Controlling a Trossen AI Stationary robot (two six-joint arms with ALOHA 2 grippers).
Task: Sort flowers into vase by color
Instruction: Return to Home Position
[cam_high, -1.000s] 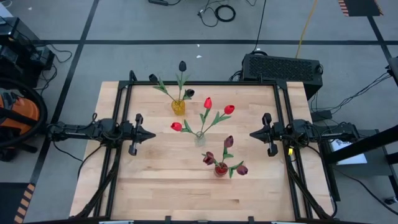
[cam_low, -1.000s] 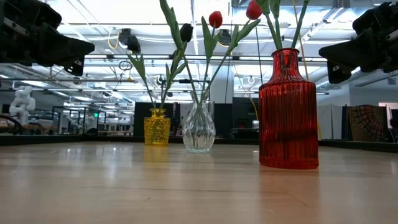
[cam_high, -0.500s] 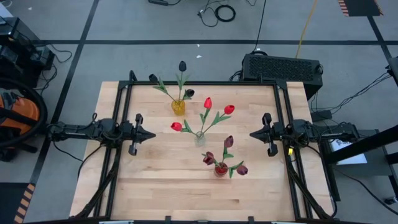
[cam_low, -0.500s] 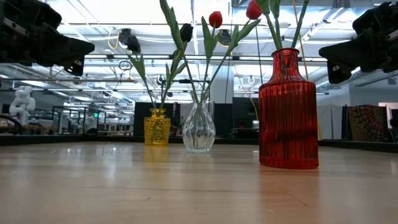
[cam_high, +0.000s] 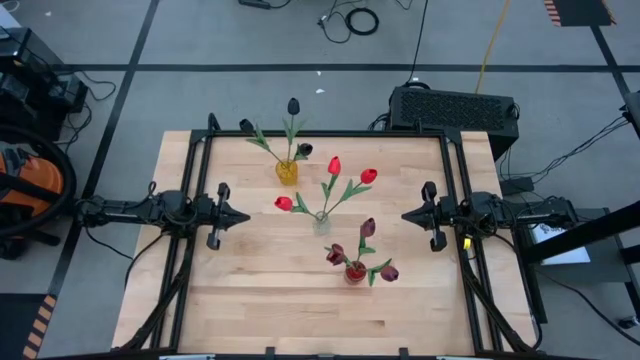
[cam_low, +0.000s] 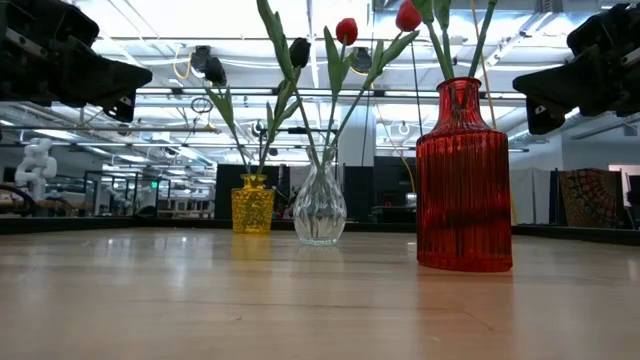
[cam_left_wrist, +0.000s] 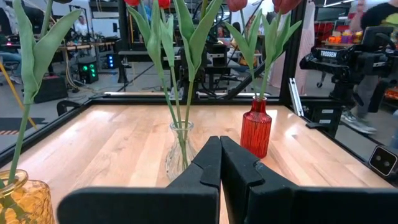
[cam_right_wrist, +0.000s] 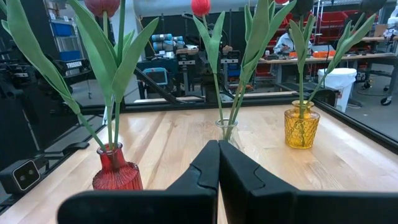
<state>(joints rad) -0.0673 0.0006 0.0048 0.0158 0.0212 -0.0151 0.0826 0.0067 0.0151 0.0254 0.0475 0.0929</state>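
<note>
Lowest in the high view, on the wooden table (cam_high: 250, 300), the red vase (cam_high: 355, 272) holds three dark red tulips (cam_high: 367, 228). We see no loose stem beside it, so we judge the sorting finished and only the retreat to the rest pose left.

One row up, at the centre of the frame, the clear vase (cam_high: 321, 224) carries three bright red tulips (cam_high: 334, 165). Level with it, the left hand (cam_high: 243, 216) sits at mid-left and the right hand (cam_high: 405, 215) at mid-right. Both point inward and both are well apart from every vase. Each wrist view shows that arm's fingers pressed together with nothing between them, so both hands are closed and empty.

Farthest, at upper centre, the yellow vase (cam_high: 287, 172) holds three black tulips (cam_high: 293, 105).

To do this step well, we keep both hands closed and raised, as the low view shows them in its upper corners above the vase necks. Any last travel should be outward toward the frame's edges, never across the middle. The clear vase's leaves spread sideways toward both arms, and a brush against one could tip that light glass. We would settle both arms into matching, level poses and stop without a jolt to the table.
</note>
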